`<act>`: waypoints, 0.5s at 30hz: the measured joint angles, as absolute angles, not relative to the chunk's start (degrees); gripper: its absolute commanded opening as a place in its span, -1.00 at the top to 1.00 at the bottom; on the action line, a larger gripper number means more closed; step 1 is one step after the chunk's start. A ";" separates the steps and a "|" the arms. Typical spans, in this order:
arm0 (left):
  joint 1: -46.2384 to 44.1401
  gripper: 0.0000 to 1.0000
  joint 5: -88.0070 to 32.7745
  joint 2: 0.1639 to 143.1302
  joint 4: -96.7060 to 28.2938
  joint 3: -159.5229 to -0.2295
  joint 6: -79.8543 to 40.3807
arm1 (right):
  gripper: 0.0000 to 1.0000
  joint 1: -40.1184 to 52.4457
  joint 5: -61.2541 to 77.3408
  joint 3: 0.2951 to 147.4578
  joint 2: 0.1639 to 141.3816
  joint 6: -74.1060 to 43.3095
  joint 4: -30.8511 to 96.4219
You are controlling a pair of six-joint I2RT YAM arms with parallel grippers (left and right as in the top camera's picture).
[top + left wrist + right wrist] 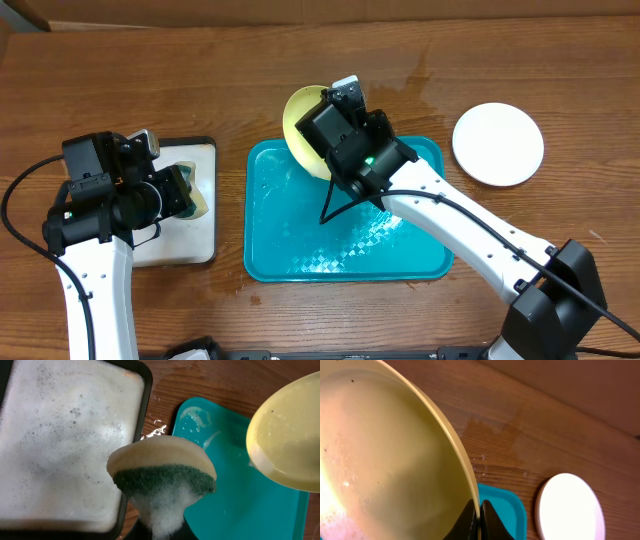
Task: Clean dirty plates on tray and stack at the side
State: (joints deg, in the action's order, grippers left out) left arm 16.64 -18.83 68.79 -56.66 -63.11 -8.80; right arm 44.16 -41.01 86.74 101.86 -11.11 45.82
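Note:
My right gripper (325, 162) is shut on the rim of the pale yellow-green plate (300, 125) and holds it tilted on edge above the far left part of the turquoise tray (300, 250). The right wrist view shows the fingers (479, 515) pinching the plate's rim (395, 460), with wet specks on its face. My left gripper (183, 192) is shut on a foamy yellow and green sponge (162, 467) over the soapy tray. A white plate (498, 143) lies on the table to the right; I cannot tell if another lies under it.
A black-rimmed tray (190, 250) covered in white foam (65, 435) stands at the left. The turquoise tray (240, 500) is wet, with foam streaks. A water stain marks the wood behind it (495, 435). The white plate also shows in the right wrist view (570, 507).

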 measured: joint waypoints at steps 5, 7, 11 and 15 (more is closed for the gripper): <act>16.64 0.91 -18.81 68.79 -56.66 -63.11 -8.80 | 0.92 46.74 -46.15 86.74 101.89 -10.11 43.79; 16.64 0.92 -18.81 68.79 -56.66 -63.11 -8.80 | 0.92 48.80 -48.69 86.74 101.91 -9.39 42.35; 16.64 0.92 -18.74 68.79 -56.69 -63.11 -8.80 | 0.92 53.25 -54.41 86.74 101.95 -7.66 38.50; 16.64 0.92 -18.22 68.79 -56.88 -63.11 -8.80 | 0.92 56.73 -60.90 86.72 102.17 -5.34 33.54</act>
State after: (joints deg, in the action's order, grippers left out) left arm 16.64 -18.22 68.79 -56.88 -63.11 -8.80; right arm 56.73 -60.90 86.72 102.17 -5.34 33.54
